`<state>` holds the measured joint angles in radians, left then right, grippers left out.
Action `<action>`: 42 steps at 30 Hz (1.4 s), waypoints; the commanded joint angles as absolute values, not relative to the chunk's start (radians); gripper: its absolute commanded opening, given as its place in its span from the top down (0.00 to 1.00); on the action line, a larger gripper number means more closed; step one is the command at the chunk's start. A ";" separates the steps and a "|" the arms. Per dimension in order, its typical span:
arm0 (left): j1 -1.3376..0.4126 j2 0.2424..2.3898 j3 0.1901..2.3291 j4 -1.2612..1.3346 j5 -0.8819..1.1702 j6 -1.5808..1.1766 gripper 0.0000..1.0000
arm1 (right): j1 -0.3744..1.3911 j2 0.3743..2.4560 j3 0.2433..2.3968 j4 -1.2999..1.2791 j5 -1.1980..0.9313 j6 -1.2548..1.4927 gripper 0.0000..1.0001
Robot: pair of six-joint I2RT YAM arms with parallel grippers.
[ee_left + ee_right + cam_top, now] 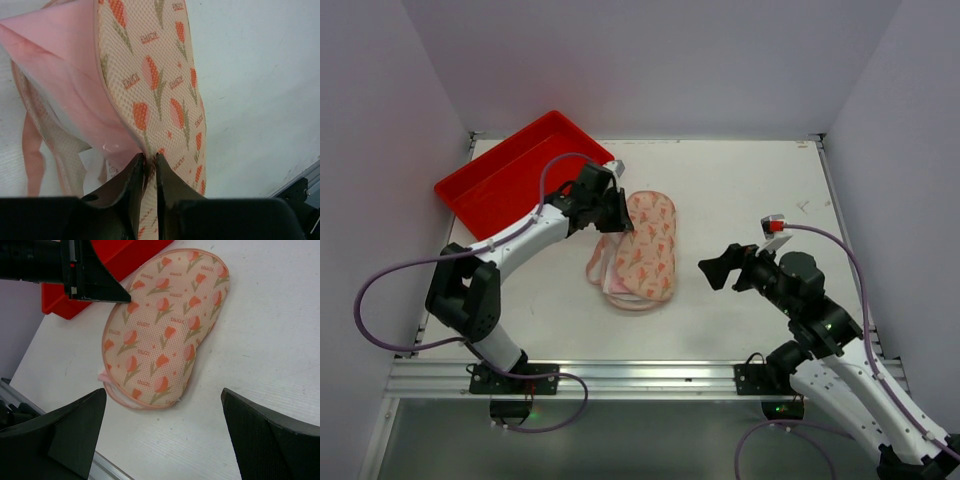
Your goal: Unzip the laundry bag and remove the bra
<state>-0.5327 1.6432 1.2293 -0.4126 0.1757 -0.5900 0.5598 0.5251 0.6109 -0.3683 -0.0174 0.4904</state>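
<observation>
The laundry bag (648,250) lies mid-table, cream-pink with orange tulip print and pink trim. My left gripper (617,212) is at its far left edge, shut on the rim of the upper flap (149,159). The flap (150,75) is lifted, showing the pink bra (65,65) and the open mesh lower half (65,150). A little white fabric (92,160) shows inside the opening; the bra is plainly in view. My right gripper (718,266) is open and empty, right of the bag and apart from it. Its wrist view shows the bag (165,335) beyond the spread fingers (75,425).
A red plastic tray (510,175) stands at the back left, just behind the left arm. Loose pink straps (595,262) lie at the bag's left side. The metal rail (620,375) runs along the table's near edge. Grey walls enclose the table on three sides.
</observation>
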 commanded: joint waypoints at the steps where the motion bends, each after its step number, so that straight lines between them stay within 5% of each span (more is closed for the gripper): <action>1: -0.537 1.609 1.249 -0.413 0.224 -0.587 0.79 | 0.558 0.529 0.604 -0.345 -0.020 0.495 0.01; 8: -0.538 1.646 1.200 -0.376 0.261 -0.606 0.61 | 0.558 0.523 0.604 -0.347 -0.021 0.494 0.01; 15: -0.569 1.646 1.198 -0.301 0.314 -0.657 0.62 | 0.558 0.514 0.607 -0.357 -0.002 0.492 0.01; 22: -0.748 1.749 1.425 -0.252 0.341 -0.701 0.58 | 0.557 0.405 0.646 -0.406 0.075 0.491 0.01; 28: -0.837 1.896 1.575 -0.245 0.339 -0.718 0.42 | 0.557 0.249 0.666 -0.445 0.190 0.479 0.01; 36: -0.841 1.714 1.510 -0.267 0.097 -0.663 0.06 | 0.558 0.153 0.666 -0.430 0.230 0.449 0.01; 42: -0.744 1.574 1.318 -0.366 0.006 -0.692 0.05 | 0.558 0.259 0.653 -0.391 0.143 0.456 0.01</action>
<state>-0.7979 1.6524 1.3987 -0.3016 0.1043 -0.6880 0.5598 0.1886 0.6380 -0.4332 0.1825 0.4671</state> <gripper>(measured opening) 0.953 0.985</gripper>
